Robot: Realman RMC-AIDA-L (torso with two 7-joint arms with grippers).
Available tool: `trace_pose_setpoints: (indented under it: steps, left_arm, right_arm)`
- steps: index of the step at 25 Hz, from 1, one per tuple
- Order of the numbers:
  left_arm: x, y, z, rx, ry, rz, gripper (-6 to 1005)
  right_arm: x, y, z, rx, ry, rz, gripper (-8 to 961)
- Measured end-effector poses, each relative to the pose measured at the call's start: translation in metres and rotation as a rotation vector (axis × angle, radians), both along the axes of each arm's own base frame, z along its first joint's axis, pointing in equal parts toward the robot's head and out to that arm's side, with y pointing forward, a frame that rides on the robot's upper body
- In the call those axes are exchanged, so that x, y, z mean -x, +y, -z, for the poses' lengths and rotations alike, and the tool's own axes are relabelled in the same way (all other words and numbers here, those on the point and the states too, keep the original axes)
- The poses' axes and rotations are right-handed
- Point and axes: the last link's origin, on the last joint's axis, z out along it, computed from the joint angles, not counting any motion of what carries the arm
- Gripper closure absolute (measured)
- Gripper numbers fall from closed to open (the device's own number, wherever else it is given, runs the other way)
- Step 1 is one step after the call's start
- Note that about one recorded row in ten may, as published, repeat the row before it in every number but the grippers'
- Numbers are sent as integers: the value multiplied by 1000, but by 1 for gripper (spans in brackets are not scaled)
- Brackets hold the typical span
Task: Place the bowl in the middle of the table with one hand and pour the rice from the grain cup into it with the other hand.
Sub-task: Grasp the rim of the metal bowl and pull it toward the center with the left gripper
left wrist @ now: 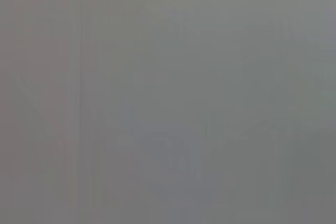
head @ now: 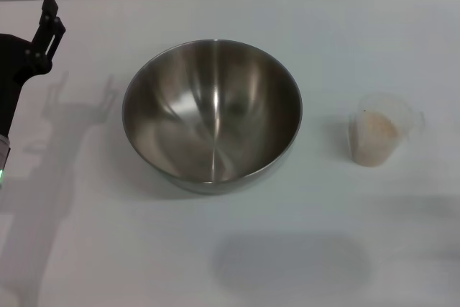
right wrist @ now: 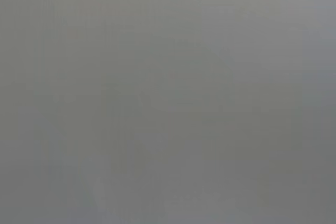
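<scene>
- Stainless steel bowl [head: 212, 114] sits upright near mid bench, a bit left of centre in head view; inside is shiny, w/ nothing visible in it.
- Clear plastic grain cup [head: 379, 131] stands upright on the bench to the robot's right of the bowl, well apart from it, not touching.
- Rice [head: 377, 134] is inside the cup, a pale beige heap filling the lower part; none seen in the bowl or on the bench.
- White matte bench [head: 108, 249] carries both items; soft shadows fall on it left of the bowl & along the near edge.
- Left pincer [head: 50, 23] is at the far-left edge of head view, raised, black, fingertips pointing away from the robot; well apart from the bowl, holding nothing. Only part of it shows, but fingers are spread.
- Left arm's black body runs down the left edge below the pincer.
- Right pincer: not seen in head view.
- Both wrist views give only flat grey, nothing readable.
</scene>
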Motion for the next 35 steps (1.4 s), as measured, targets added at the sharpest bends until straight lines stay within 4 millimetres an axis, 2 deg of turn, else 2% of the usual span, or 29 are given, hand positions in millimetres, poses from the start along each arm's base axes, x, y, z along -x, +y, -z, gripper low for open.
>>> trace_pose_setpoints:
  steps: [8, 12, 15, 17, 18, 20, 22, 24, 25, 29, 30, 34, 35]
  left_arm:
    - [1, -4, -4, -20, -8, 1, 185]
    - [-3, 1, -6, -14, -10, -6, 184]
    - [-22, 20, -12, 55, 23, -57, 184]
    - [-29, 24, -15, 70, 32, -64, 184]
    - [-56, 36, -26, 158, 62, -104, 184]
    - [-62, 38, -29, 176, 63, -113, 183]
    - [-76, 45, -36, 307, 81, -199, 183]
    - [-81, 46, -38, 353, 91, -227, 183]
    - [-93, 46, -42, 423, 100, -259, 183]
    - [-100, 44, -46, 497, 88, -287, 182]
    - [-106, 42, -52, 571, 80, -303, 182]
    - [-105, 41, -52, 612, 78, -312, 182]
    - [-102, 40, -49, 692, 75, -333, 182]
  right_arm:
    - [1, 0, 0, -5, 1, -7, 117]
    - [2, 0, -1, -8, 1, -10, 117]
    - [2, -1, -1, -11, 1, -13, 117]
    - [2, -1, -1, -13, 0, -15, 117]
    - [3, -1, -1, -13, 1, -16, 118]
    - [3, -1, -2, -15, 0, -18, 118]
    - [3, -1, -2, -16, 0, -19, 118]
    - [3, -1, -2, -17, 1, -20, 117]
    - [3, -1, -2, -17, 1, -20, 116]
    - [3, -1, -2, -17, 1, -20, 116]
    - [3, -1, -2, -17, 1, -19, 116]
    - [3, -1, -1, -13, 1, -18, 118]
    - [3, -1, -1, -11, 1, -19, 117]
